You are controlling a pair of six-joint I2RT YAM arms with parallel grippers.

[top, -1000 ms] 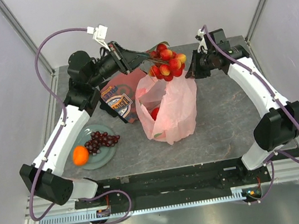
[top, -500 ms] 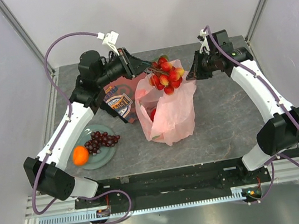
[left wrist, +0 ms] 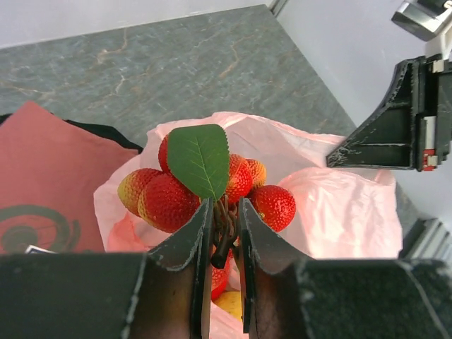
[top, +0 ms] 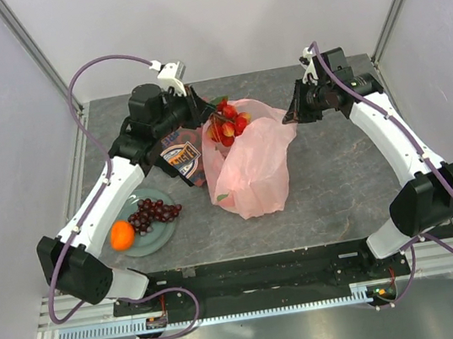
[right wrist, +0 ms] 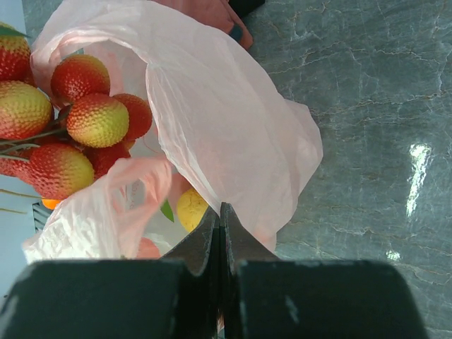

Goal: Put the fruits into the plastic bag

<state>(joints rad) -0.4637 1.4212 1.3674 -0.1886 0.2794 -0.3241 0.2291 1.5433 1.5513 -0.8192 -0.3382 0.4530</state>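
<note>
Toward the left edge of the worktop (top: 339,178), the plate (top: 141,250) carries the orange (top: 121,235) and the grapes (top: 154,212). My left pincer (left wrist: 224,213) is clamped on the stem of the red fruit cluster (left wrist: 169,201), which hangs in the mouth of the plastic bag (top: 253,174) at the worktop's middle. A yellow fruit (right wrist: 192,208) lies inside. My right pincer (right wrist: 220,219), toward the far right corner, is closed on the bag's rim.

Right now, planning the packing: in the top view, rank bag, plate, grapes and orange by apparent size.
Largest to smallest:
1. bag
2. plate
3. grapes, taken as a bunch
4. orange
</note>
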